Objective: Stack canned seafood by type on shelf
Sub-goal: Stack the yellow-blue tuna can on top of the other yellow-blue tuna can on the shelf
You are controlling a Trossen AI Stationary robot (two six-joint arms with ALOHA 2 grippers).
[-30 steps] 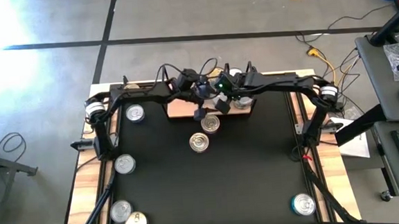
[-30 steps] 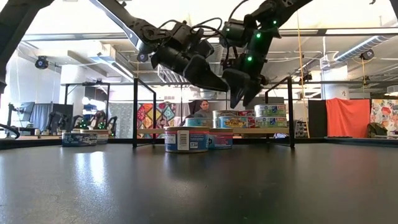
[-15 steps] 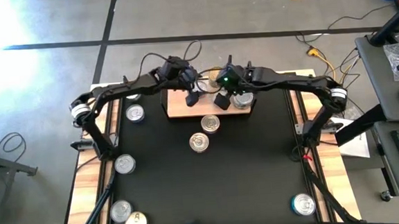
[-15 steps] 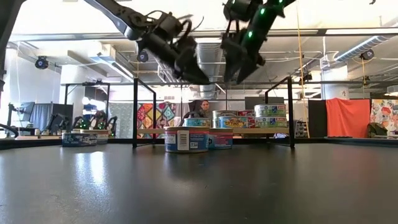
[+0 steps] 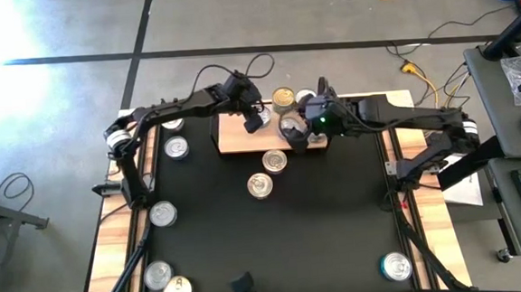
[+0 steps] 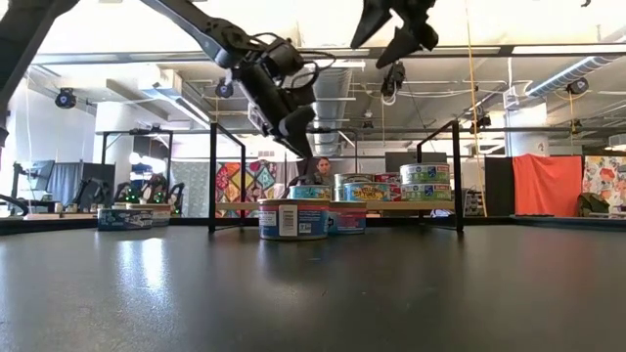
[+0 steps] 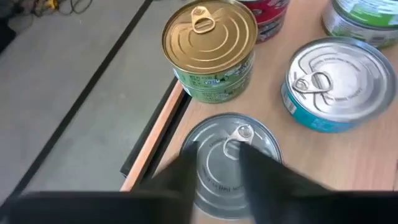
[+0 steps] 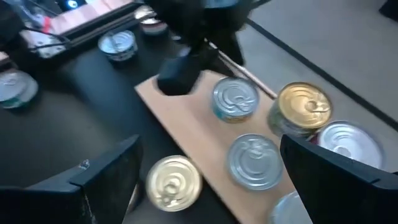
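The shelf (image 5: 238,140) stands at the table's far middle, a light-wood board with several tins on it: a gold-lidded, green-labelled tin (image 7: 210,43), a teal silver-lidded one (image 7: 336,81) and a plain silver one (image 7: 214,134). My left gripper (image 7: 217,158) hangs above that plain tin, clear of it, its fingers drawn close together with nothing between them (image 6: 296,145). My right gripper (image 8: 210,149) is open, high above the shelf's right half (image 6: 391,34). Two tins (image 5: 275,160) (image 5: 260,185) stand on the black table just in front of the shelf.
More tins stand on the table: at the far left (image 5: 177,148), the left side (image 5: 162,214), the near-left corner (image 5: 158,275) with a gold-lidded one (image 5: 178,290) beside it, and the near right (image 5: 396,265). Black wire posts (image 6: 212,176) (image 6: 458,176) rise at the shelf's ends.
My left gripper has moved from the shelf's near edge toward its far edge, turned about, and shut with nothing in it. My right gripper has stayed open and climbed well above the shelf.
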